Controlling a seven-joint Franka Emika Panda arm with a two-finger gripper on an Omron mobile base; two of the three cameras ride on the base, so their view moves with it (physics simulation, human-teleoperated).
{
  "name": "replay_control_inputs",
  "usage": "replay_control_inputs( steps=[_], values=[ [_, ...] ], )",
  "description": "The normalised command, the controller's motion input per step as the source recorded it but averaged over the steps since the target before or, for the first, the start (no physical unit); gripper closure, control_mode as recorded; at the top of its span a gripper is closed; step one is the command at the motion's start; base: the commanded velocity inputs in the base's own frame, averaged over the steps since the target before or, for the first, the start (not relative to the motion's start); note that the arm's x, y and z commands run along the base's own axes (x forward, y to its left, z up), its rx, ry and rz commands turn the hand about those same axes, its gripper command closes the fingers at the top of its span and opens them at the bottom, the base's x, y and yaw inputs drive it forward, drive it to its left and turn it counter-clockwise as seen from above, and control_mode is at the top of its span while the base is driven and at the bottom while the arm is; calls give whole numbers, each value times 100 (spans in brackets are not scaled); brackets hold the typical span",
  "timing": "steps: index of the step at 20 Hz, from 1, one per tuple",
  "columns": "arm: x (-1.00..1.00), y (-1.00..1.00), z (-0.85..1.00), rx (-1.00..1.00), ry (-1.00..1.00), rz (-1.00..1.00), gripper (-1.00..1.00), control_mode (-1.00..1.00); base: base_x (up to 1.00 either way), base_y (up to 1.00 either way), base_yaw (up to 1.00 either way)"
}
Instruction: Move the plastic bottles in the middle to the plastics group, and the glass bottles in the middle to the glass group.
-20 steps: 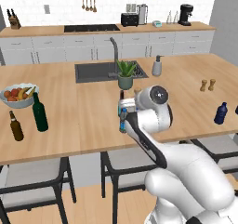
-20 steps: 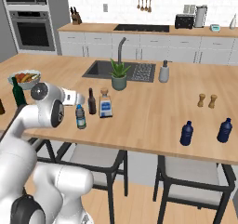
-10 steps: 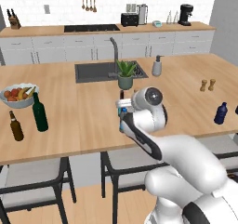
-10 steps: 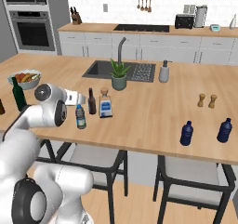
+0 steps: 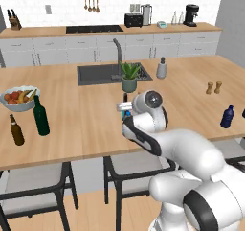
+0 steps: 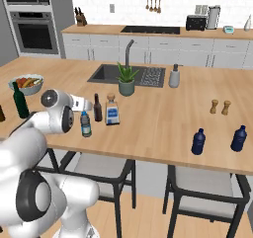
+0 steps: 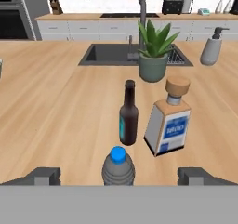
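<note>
In the hand view the small clear water bottle [image 7: 118,168] with its blue cap stands centred between my two fingertips [image 7: 44,175], which are spread wide. My gripper [image 7: 118,176] is open and holds nothing. Just beyond stand the slim dark bottle [image 7: 128,116] and the square cork-stoppered bottle [image 7: 168,121]. From the right base view my gripper [image 6: 84,105] hovers just above the water bottle [image 6: 86,125], beside the dark bottle [image 6: 98,108] and the square bottle [image 6: 112,111]. The green wine bottle [image 5: 40,116] and brown bottle [image 5: 16,130] stand far left. A dark blue bottle [image 6: 198,141] stands at the right.
A fruit bowl [image 5: 19,98] sits behind the green bottle. A potted plant [image 6: 126,81] and the sink [image 6: 129,74] lie behind the middle bottles, with a soap dispenser [image 6: 174,76] further right. Two wooden shakers [image 6: 220,106] and another blue bottle [image 6: 239,138] stand at the right. Stools [image 6: 99,168] stand under the front edge.
My hand has edged a little closer to the water bottle. The jaws stay wide open and no bottle has moved.
</note>
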Motion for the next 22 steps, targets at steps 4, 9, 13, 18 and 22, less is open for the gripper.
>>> replay_control_inputs(
  steps=[4, 9, 13, 18, 22],
  values=[
    [20, 0, -23, 4, 0, 0, -100, -100, 0, 0, 0],
    [21, 0, -29, 6, 0, 0, -100, -100, 0, 0, 0],
    [22, 0, -37, 6, 0, 0, -100, -100, 0, 0, 0],
    [21, 0, -43, 1, 0, 0, -100, -100, 0, 0, 0],
    [28, 3, -34, -2, 0, 0, -100, -100, 0, 0, 0]
  ],
)
